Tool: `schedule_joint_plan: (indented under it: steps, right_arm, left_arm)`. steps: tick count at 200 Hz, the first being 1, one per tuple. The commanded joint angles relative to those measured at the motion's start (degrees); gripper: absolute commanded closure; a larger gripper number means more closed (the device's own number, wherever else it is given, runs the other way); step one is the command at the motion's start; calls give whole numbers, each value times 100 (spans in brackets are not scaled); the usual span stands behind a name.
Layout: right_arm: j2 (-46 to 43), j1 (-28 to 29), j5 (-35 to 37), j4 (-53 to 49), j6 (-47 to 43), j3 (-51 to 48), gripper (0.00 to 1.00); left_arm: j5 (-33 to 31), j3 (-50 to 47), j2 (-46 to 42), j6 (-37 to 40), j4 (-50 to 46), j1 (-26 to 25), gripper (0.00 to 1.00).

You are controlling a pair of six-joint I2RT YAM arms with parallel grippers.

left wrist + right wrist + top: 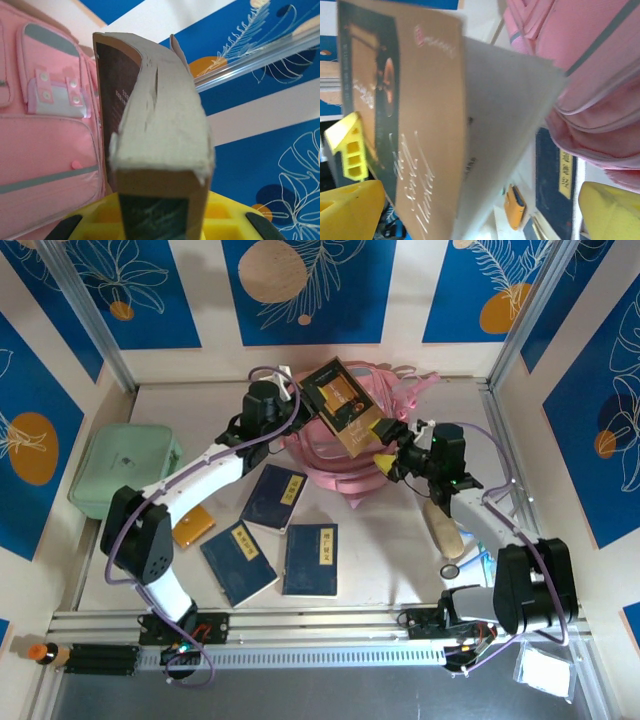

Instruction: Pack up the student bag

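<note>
1. Pale table [380, 530], boxed on three sides by white walls with blue leaf-print panels [300, 280]. An aluminium rail [300, 625] runs along the near edge by the arm bases.
2. The student bag [340, 472] lies at back centre, close to the rear wall, with its straps spilling toward the middle. In the left wrist view its pocketed front [45, 150] fills the left side.
3. The left gripper [303, 400] is above the bag's left edge, its yellow fingers [100, 216] clamped on the spine end of a brown book [345, 405]. The book is held tilted in the air over the bag, with its page block [160, 125] facing the wrist camera.
4. The right gripper [388, 458] is just beside the book's lower right corner. Its fingers [350, 202] stand wide apart, and the cover [420, 125] hangs between them, not pinched.
5. Floor clutter:
   - Three blue books [275, 497] lie flat in front of the bag, near each other.
   - An orange object [193, 527] sits just left of them.
   - A mint-green case [115, 465] is against the left wall.
   - A beige object [440, 525] lies beside the right arm.
6. Open room is the bare strip between the blue books and the right arm, and the back right corner.
</note>
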Motion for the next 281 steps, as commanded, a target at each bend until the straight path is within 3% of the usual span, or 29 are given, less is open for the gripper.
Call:
schedule_joint_plan:
  steps: [1, 31, 70, 158, 198, 241, 270, 281]
  right_arm:
    - [264, 191, -83, 704, 874, 42, 1]
    - [301, 430, 529, 822, 1544, -187, 6]
    - [441, 565, 663, 1396, 1745, -136, 9]
    - [674, 740, 1175, 1780, 2206, -129, 37]
    - [473, 796, 1701, 1368, 1987, -233, 46]
    - [447, 787, 1743, 1256, 1587, -241, 60]
    - [439, 782, 1689, 1084, 1188, -148, 79]
    - [379, 778, 1692, 788, 939, -47, 85]
  left_arm:
    - [-270, 60, -82, -736, 829, 45, 100]
    - [-416, -259, -125, -1158, 1137, 74, 100]
    - [-187, -348, 45, -1659, 1292, 103, 100]
    - [-199, -856, -18, -1899, 1185, 160, 100]
    - [-255, -1195, -116, -1978, 1239, 240, 100]
    - [-271, -1740, -289, -1958, 1152, 259, 100]
    - [-139, -1944, -352, -1804, 1061, 267, 100]
    - [-74, -1945, -376, -1621, 895, 268, 89]
